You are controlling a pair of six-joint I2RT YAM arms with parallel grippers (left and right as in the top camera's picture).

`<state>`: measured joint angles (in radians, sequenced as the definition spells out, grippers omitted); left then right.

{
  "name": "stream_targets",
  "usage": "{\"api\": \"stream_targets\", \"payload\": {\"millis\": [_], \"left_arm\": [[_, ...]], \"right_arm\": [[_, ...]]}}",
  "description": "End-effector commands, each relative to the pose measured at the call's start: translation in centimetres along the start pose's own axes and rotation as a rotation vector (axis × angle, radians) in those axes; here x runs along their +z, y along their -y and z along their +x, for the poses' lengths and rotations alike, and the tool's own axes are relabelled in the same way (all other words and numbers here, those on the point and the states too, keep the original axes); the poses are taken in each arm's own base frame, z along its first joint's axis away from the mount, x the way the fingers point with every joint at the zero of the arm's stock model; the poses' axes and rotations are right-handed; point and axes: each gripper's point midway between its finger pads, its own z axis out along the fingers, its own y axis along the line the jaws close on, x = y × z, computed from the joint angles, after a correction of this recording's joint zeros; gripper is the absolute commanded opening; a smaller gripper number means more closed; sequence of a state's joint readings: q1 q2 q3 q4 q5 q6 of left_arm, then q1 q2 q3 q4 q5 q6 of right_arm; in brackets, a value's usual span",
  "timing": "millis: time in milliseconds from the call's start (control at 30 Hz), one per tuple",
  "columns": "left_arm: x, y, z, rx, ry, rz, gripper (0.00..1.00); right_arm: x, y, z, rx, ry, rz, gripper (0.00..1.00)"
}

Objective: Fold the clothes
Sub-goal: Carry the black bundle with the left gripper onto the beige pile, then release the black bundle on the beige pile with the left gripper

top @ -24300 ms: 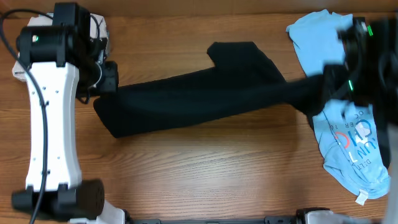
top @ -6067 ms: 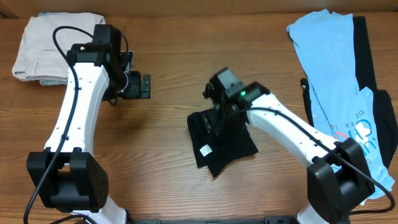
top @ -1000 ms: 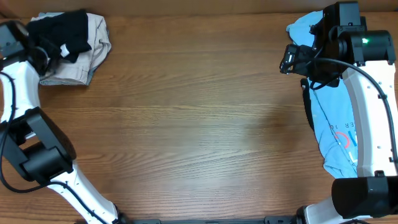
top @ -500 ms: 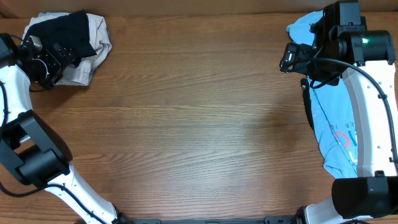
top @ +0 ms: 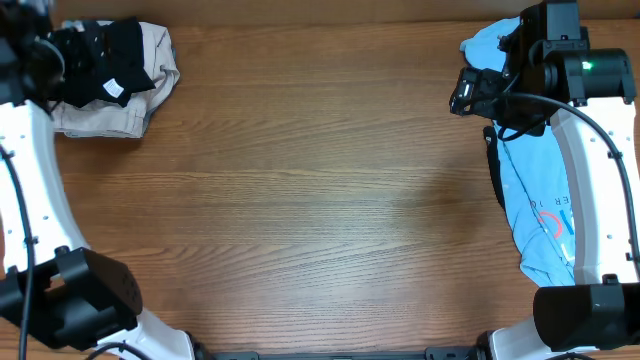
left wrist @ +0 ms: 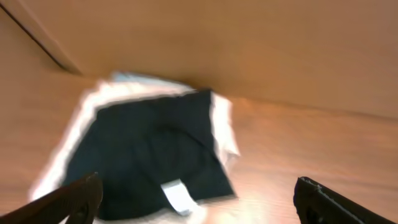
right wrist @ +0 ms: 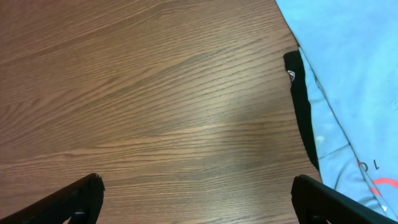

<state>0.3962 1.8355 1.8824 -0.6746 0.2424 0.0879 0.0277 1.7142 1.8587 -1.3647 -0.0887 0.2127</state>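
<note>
The folded black T-shirt (top: 108,58) lies on top of the beige trousers (top: 135,112) at the back left corner. In the left wrist view the black T-shirt (left wrist: 146,152) is blurred, its white tag (left wrist: 177,194) facing the camera. My left gripper (left wrist: 199,190) hangs open above it, holding nothing. Light blue T-shirts (top: 548,215) lie spread along the right edge. My right gripper (top: 466,92) hovers open beside their upper left corner, over bare wood. In the right wrist view the right gripper (right wrist: 196,190) is wide open, with the light blue T-shirts (right wrist: 357,68) to its right.
A strip of another black garment (top: 494,172) shows from under the blue shirts' left edge, also visible as a black strip (right wrist: 302,106) in the right wrist view. The wooden table (top: 320,200) stretches between the two piles. A wall runs along the table's back edge.
My left gripper has opened and let go of the black T-shirt, which now rests on the beige trousers. The left arm has drawn back. The right arm has moved down and sideways, and its gripper has opened.
</note>
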Motion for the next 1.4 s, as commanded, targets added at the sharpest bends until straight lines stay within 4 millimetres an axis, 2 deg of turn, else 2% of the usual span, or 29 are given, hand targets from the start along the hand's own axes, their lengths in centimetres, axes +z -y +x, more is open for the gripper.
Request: {"api": "stream_targets", "payload": {"millis": [0, 100, 200, 333, 367, 400, 500, 567, 633, 700, 767, 900, 933, 1033, 1100, 1167, 1200, 1267, 1300, 1367], "left_arm": [[4.5, -4.1, 1.6, 0.141, -0.046, -0.209, 1.00], [8.1, -5.1, 2.4, 0.161, -0.033, -0.219, 0.99], [12.0, -6.0, 5.0, 0.154, -0.070, -0.215, 1.00], [17.2, -6.7, 11.4, 0.137, -0.198, -0.193, 1.00], [19.0, -6.9, 14.6, 0.128, -0.265, -0.183, 1.00], [20.0, -7.0, 16.7, 0.122, -0.309, -0.175, 1.00], [21.6, -7.2, 22.0, 0.102, -0.432, -0.157, 1.00], [21.8, -7.3, 24.2, 0.090, -0.489, -0.150, 1.00], [21.6, -7.5, 24.8, 0.072, -0.511, -0.162, 1.00], [21.3, -8.0, 24.0, 0.050, -0.497, -0.192, 1.00], [20.6, -8.3, 21.8, 0.040, -0.455, -0.214, 1.00], [17.7, -8.2, 14.7, 0.050, -0.341, -0.232, 1.00], [16.2, -7.7, 11.9, 0.058, -0.302, -0.234, 1.00], [11.9, -6.2, 5.7, 0.078, -0.207, -0.230, 1.00], [8.4, -4.7, 1.8, 0.095, -0.136, -0.227, 1.00], [4.6, -3.0, -1.5, 0.114, -0.069, -0.221, 1.00], [1.9, -1.6, -3.2, 0.124, -0.031, -0.212, 1.00], [-1.1, 0.1, -4.6, 0.137, 0.006, -0.198, 1.00], [-2.4, 0.9, -5.3, 0.145, 0.029, -0.192, 1.00], [-4.7, 2.2, -6.7, 0.158, 0.079, -0.181, 1.00]], "right_arm": [[-0.2, 0.0, -0.3, -0.004, 0.016, 0.001, 1.00], [-0.2, 0.0, -0.3, -0.004, 0.015, 0.002, 1.00], [-0.2, 0.0, -0.3, -0.004, 0.013, 0.002, 1.00], [-0.2, 0.0, -0.3, -0.004, 0.013, 0.002, 1.00], [-0.2, 0.0, -0.3, -0.004, 0.013, 0.002, 1.00], [-0.2, 0.0, -0.3, -0.004, 0.013, 0.002, 1.00], [-0.2, 0.1, -0.2, -0.003, 0.010, 0.003, 1.00], [-0.2, 0.1, -0.1, -0.003, 0.006, 0.005, 1.00], [-0.2, 0.1, 0.0, -0.003, 0.004, 0.005, 1.00], [-0.2, 0.1, 0.0, -0.003, 0.003, 0.005, 1.00], [-0.2, 0.1, 0.0, -0.002, 0.003, 0.005, 1.00], [-0.8, 0.0, -0.4, -0.006, 0.022, 0.005, 1.00], [-1.3, -0.1, -0.7, -0.015, 0.040, -0.001, 1.00], [-3.7, -0.8, -2.0, -0.049, 0.111, -0.019, 1.00], [-6.2, -1.3, -2.9, -0.079, 0.174, -0.030, 1.00], [-9.6, -1.2, -3.8, -0.083, 0.255, -0.009, 1.00], [-12.1, -1.0, -4.1, -0.082, 0.309, 0.009, 1.00], [-16.6, -0.9, -3.9, -0.081, 0.401, 0.019, 1.00], [-18.0, -0.9, -3.7, -0.081, 0.429, 0.016, 1.00], [-22.5, -1.1, -2.7, -0.086, 0.531, -0.012, 1.00]]}}
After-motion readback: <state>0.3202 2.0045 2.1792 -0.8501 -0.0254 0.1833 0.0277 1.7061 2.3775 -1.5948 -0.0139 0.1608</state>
